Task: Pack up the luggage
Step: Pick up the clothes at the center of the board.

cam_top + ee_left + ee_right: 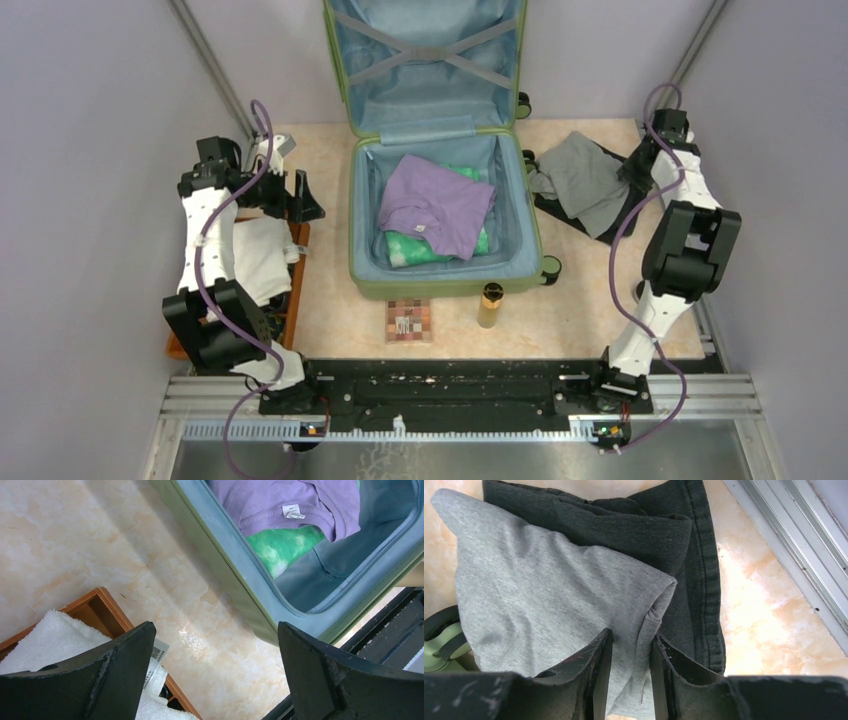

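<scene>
Right wrist view has the right hand drawn narrow on a raised fold of the grey garment. Cloth fills the slim gap between its fingers, so I judge it a pinch, though not a proven one. The grey piece lies on top of a dark garment, both on the worktop. From overhead, the luggage lies open in the middle of the worktop, its lid standing up at the far end and its long axis running left to right. A purple shirt already lies inside it. The garment pile sits just beside the luggage's right wall, near its wheels, so the open tub is directly to the right hand's own left, across that wall. The coming move looks like a lift and a sideways carry over the rim. The right arm is plainly the nearer one. The left hand hangs with its fingers spread wide on the far side of the luggage, holding nothing.
</scene>
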Controlling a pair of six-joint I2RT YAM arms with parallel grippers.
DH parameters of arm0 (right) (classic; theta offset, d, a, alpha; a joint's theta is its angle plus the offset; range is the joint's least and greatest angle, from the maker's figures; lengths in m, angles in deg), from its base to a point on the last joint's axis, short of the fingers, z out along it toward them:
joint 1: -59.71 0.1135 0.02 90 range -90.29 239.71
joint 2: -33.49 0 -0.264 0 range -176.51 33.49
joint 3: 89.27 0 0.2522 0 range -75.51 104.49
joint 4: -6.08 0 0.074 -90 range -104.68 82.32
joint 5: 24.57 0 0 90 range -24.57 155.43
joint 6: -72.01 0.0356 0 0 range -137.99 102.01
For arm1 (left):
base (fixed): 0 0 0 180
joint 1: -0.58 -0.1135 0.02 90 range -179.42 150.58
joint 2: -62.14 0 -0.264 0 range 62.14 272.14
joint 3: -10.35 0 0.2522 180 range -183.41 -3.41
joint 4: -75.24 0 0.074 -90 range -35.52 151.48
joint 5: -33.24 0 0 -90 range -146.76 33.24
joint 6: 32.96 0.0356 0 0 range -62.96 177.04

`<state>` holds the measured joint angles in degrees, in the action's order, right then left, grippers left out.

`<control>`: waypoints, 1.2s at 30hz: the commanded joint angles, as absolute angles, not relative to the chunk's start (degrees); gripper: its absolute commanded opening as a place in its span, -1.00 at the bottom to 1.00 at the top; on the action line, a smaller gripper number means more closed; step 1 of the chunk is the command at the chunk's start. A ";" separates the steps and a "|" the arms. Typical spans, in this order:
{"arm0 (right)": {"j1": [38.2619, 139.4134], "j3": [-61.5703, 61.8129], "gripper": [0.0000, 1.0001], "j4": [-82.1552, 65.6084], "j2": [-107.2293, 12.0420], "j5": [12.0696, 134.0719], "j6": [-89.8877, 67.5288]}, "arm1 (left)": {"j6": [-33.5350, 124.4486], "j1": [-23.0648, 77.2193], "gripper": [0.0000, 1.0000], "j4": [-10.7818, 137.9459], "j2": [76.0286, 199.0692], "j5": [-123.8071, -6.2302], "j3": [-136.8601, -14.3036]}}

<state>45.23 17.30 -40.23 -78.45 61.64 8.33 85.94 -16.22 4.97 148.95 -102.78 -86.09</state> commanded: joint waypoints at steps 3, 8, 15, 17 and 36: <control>46.62 21.23 -0.45 -39.61 -78.03 60.04 7.33 | 87.52 -16.07 0.97 7.43 149.41 -104.12 -84.90; 47.33 22.66 -0.53 -39.58 -78.70 60.31 7.30 | 87.66 -16.11 0.97 7.84 149.57 -103.96 -84.68; 47.17 25.79 -0.15 -42.05 -82.59 58.36 7.30 | 87.80 -16.11 0.97 7.87 149.63 -103.11 -84.55; 46.83 25.46 -0.15 -41.83 -83.29 58.18 7.10 | 87.93 -16.04 0.97 7.95 149.52 -102.91 -84.38; 48.34 23.62 -1.00 -37.87 -74.16 64.36 7.49 | 87.39 -16.11 0.97 7.22 149.08 -103.25 -86.13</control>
<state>46.30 23.12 -41.46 -83.55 62.21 7.55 86.58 -16.22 6.23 149.89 -101.90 -84.60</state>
